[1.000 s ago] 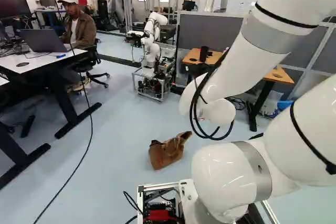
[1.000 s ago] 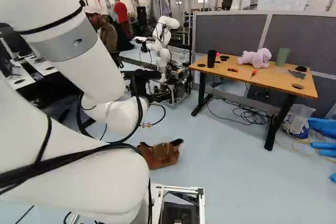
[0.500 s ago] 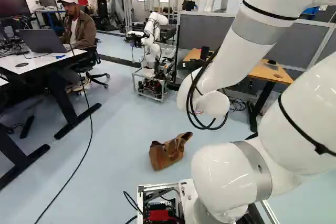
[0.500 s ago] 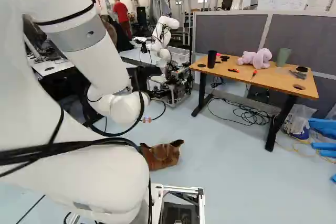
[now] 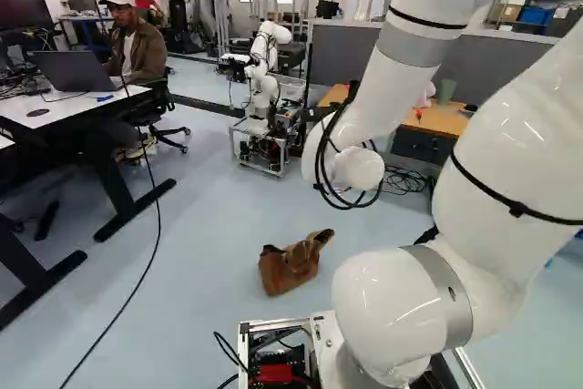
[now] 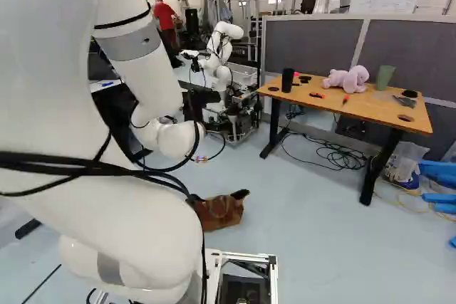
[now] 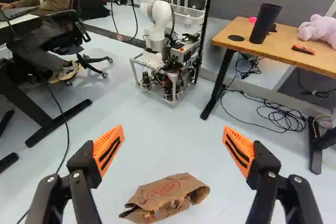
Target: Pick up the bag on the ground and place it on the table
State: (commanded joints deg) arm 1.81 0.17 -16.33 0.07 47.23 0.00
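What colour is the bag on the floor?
The bag is brown with reddish print, clearest in the wrist view.

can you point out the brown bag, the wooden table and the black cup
Brown bag (image 7: 165,193): wrist view, middle of its upper side.
Wooden table (image 6: 372,107): right base view, bare part of its top.
Black cup (image 7: 264,23): wrist view, middle of its side.

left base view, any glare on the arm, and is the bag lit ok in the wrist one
Left base view: bright glints on the glossy white arm, deep shadow under the white desk; wrist view: the bag's upper side is clearly lit, its open end darker inside.
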